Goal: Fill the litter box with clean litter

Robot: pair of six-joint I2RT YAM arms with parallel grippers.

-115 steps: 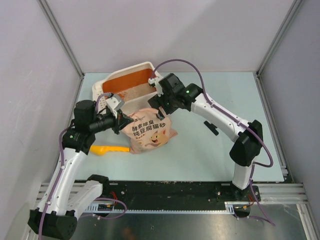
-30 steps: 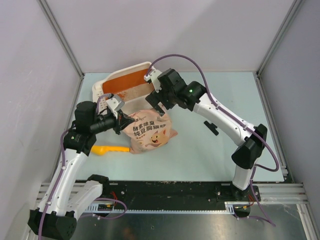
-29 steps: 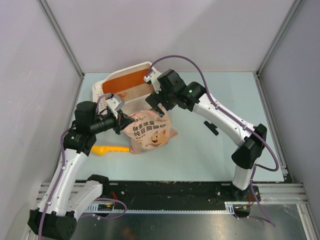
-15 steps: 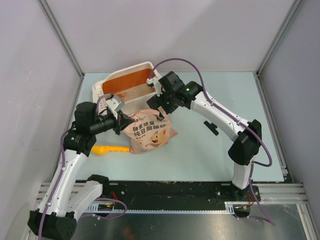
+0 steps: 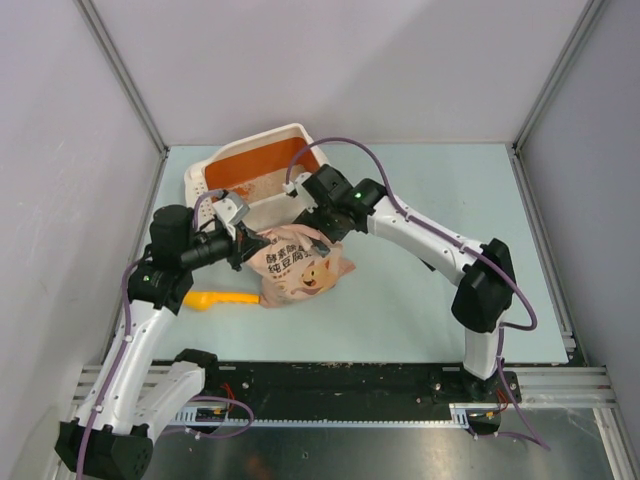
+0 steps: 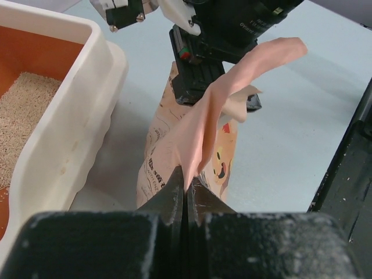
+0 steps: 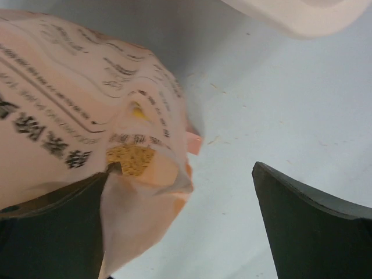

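Top flap of the bag (image 6: pixel 200 125) pinched tight in left claw (image 6: pixel 186 181). The right claw (image 7: pixel 181 224) gapes wide, bag corner between its fingers. Just beside the bag: litter box (image 6: pixel 75 122), some litter (image 6: pixel 26 113) on its orange floor.

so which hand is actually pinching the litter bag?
The left hand: it is shut on the top flap of the litter bag. The right hand stands wide open, a bag corner between its fingers, unclamped.

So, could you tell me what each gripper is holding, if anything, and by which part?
The left gripper pinches the bag by its pink top flap. The right gripper stands open at a corner of the bag, gripping nothing.
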